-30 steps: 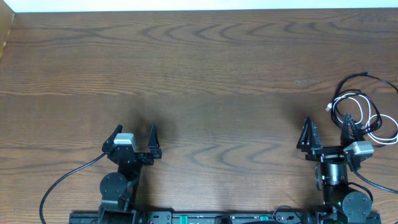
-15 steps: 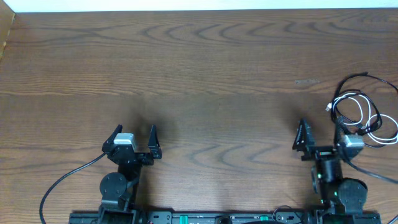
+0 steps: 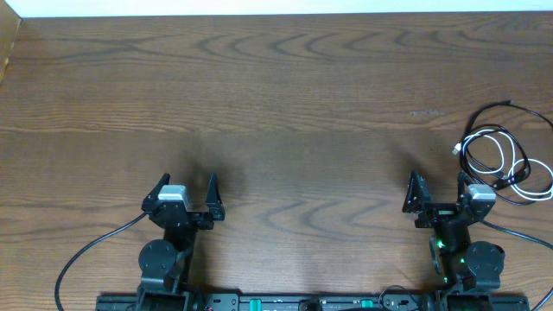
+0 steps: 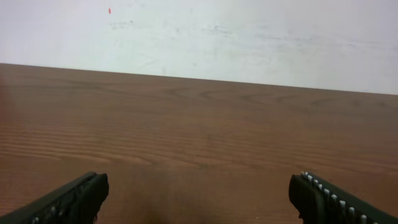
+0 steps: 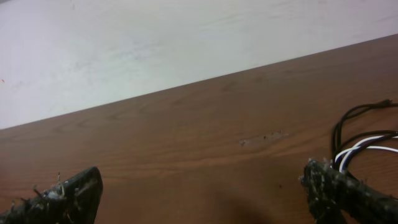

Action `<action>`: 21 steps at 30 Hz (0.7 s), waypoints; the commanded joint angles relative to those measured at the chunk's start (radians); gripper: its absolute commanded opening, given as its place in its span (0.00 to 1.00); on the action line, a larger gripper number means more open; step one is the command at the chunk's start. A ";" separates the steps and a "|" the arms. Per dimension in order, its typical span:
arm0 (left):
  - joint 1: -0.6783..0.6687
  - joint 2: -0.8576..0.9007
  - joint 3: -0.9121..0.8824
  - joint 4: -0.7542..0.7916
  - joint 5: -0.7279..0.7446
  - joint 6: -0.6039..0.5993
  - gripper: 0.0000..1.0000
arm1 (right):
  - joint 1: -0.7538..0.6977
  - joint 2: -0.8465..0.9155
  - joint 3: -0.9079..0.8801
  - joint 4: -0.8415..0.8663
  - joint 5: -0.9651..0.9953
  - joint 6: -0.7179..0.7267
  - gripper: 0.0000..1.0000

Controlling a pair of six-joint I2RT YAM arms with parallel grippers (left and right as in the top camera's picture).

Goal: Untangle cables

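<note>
The black cable (image 3: 491,111) and the white cable (image 3: 494,149) lie looped together in a small tangle at the right edge of the wooden table (image 3: 276,104). In the right wrist view the black cable (image 5: 354,114) and white cable (image 5: 367,144) show at the far right. My right gripper (image 3: 439,192) is open and empty, just left of and nearer than the tangle; its fingers frame bare wood (image 5: 199,193). My left gripper (image 3: 186,192) is open and empty at the front left, far from the cables, and it also shows in the left wrist view (image 4: 199,199).
A thick black arm wire (image 3: 91,250) curves off the left gripper. Another arm wire (image 3: 518,246) runs from the right arm toward the right edge. A white wall (image 4: 199,31) stands behind the table's far edge.
My right arm has come down and turned a little left, away from the cable tangle. The left arm and the cables have not moved.
</note>
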 commanded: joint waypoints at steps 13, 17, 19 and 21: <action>0.001 -0.005 -0.018 -0.040 -0.028 0.012 0.98 | 0.080 -0.007 -0.001 -0.005 0.003 0.004 0.99; 0.001 -0.005 -0.018 -0.040 -0.028 0.012 0.98 | 0.060 -0.007 -0.001 -0.005 0.003 0.005 0.99; 0.001 -0.005 -0.018 -0.040 -0.028 0.012 0.98 | 0.045 -0.007 -0.001 -0.005 0.003 0.004 0.99; 0.001 -0.005 -0.018 -0.040 -0.028 0.012 0.98 | 0.034 -0.007 -0.001 -0.005 0.003 0.005 0.99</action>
